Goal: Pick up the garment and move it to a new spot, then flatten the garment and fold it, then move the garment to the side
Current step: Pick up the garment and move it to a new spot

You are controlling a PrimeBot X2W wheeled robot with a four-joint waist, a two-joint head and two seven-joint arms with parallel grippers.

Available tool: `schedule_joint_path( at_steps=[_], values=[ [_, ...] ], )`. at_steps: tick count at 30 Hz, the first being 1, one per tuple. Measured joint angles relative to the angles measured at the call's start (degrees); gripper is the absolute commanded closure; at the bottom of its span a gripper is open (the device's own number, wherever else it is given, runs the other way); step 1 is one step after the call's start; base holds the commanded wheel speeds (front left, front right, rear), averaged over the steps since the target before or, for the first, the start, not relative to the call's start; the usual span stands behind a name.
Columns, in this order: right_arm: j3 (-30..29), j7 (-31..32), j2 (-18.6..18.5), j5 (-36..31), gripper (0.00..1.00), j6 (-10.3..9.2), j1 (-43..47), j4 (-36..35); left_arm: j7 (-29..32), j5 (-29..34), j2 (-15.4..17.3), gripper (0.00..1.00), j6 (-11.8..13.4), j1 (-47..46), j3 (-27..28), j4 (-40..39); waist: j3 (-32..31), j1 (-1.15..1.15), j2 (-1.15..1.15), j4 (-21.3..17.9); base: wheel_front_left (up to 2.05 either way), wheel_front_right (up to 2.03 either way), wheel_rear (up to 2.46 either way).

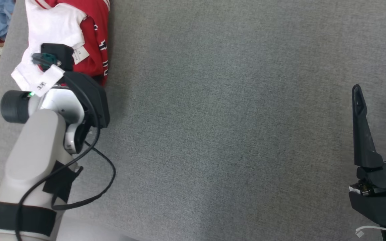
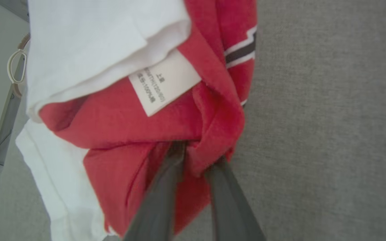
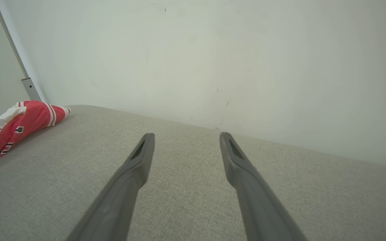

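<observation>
1. Firmly, the fingers [image 2: 159,194] of our left gripper [image 2: 198,155] pinch a bunched fold of the red-and-white garment [image 2: 129,127] between them, as our left wrist view shows.
2. We see the garment [image 1: 94,40] lying crumpled at the far left end of the grey fabric surface [image 1: 230,117], its white care label [image 2: 164,85] facing up.
3. Our right gripper [image 1: 380,83] hangs over bare surface well apart from the garment, its fingers spread wide and holding nothing.
4. We see a pale wall [image 3: 213,50] beyond the surface's far edge.
</observation>
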Motion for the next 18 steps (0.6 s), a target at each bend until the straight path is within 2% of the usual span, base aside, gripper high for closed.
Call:
schedule_joint_path(
  at_steps=[10, 18],
  values=[
    [-0.9, 0.1, -0.1, 0.1, 0.00, -0.01, 1.1, -0.2, -0.5, -0.2, -1.7, 1.00, 0.7, -0.7, -0.2, 4.1, -3.1, 0.00, 0.00, -0.6, 0.00, 0.00, 0.00],
    [1.0, -0.1, 1.2, 1.0, 0.00, -0.01, 0.1, 0.9, -4.1, -1.1, -2.0, 1.00, -1.5, -0.7, -0.1, 1.9, -4.7, 0.00, 0.00, 0.3, 0.00, 0.00, 0.00]
  ],
)
